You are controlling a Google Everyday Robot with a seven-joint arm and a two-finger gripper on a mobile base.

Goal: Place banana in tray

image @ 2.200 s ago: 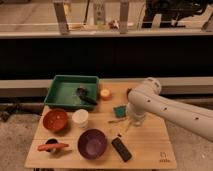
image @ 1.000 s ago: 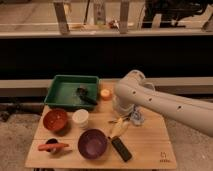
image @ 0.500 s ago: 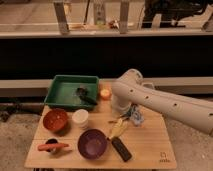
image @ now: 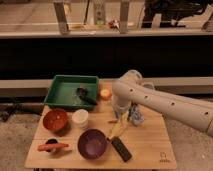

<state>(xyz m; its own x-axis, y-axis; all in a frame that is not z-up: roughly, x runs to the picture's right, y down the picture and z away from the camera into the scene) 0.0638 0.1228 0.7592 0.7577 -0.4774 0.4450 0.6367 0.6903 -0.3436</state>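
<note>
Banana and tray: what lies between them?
Camera view: bare tabletop between banana and tray; white cup just beside that line. Gripper is well above the banana.

Objects by count. Table (image: 150, 145): one. Tray (image: 62, 95), far left: one, holding one dark utensil (image: 86, 95). Bowls: two, the red bowl (image: 55, 120) left and the purple bowl (image: 92, 143) near. White cup (image: 80, 118): one. Banana (image: 117, 130): one. Black remote (image: 121, 149): one. Orange stick (image: 52, 147), near left: one. Gripper (image: 122, 117): one, well above the banana's far end.
</note>
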